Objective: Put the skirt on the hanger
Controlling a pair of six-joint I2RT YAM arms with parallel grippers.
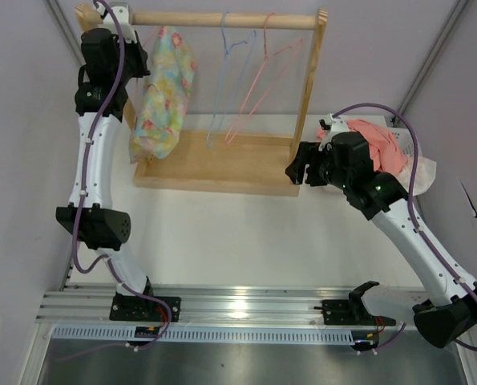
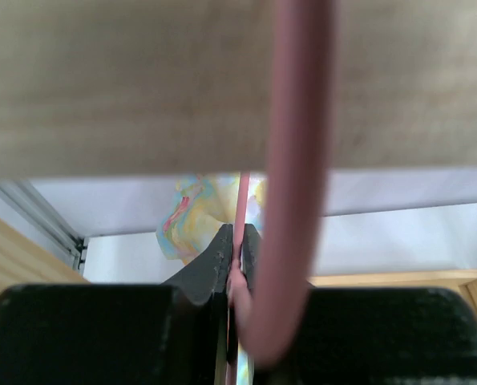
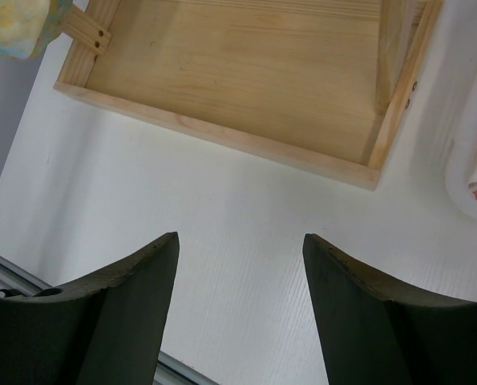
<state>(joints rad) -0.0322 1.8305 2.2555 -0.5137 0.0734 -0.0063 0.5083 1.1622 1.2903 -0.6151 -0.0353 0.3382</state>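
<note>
The skirt (image 1: pixel 164 92) hangs at the left end of the wooden rod (image 1: pixel 222 19), draped on a pink wire hanger whose hook (image 2: pixel 298 160) crosses the rod (image 2: pixel 126 80) in the left wrist view. My left gripper (image 1: pixel 139 60) is up at that end of the rod. It is shut on the hanger's thin pink wire (image 2: pixel 241 200), with the skirt (image 2: pixel 192 210) showing beyond my left gripper (image 2: pixel 240 234). My right gripper (image 1: pixel 298 171) is open and empty above the white table, near the rack's right post. In its own view my right gripper (image 3: pixel 240 249) shows a wide gap.
One light blue hanger (image 1: pixel 226 72) and another pink hanger (image 1: pixel 262 80) hang on the rod. The rack's wooden base tray (image 1: pixel 222 164) also shows in the right wrist view (image 3: pixel 246 80). A coral-pink garment (image 1: pixel 378 144) lies at the right in a white container.
</note>
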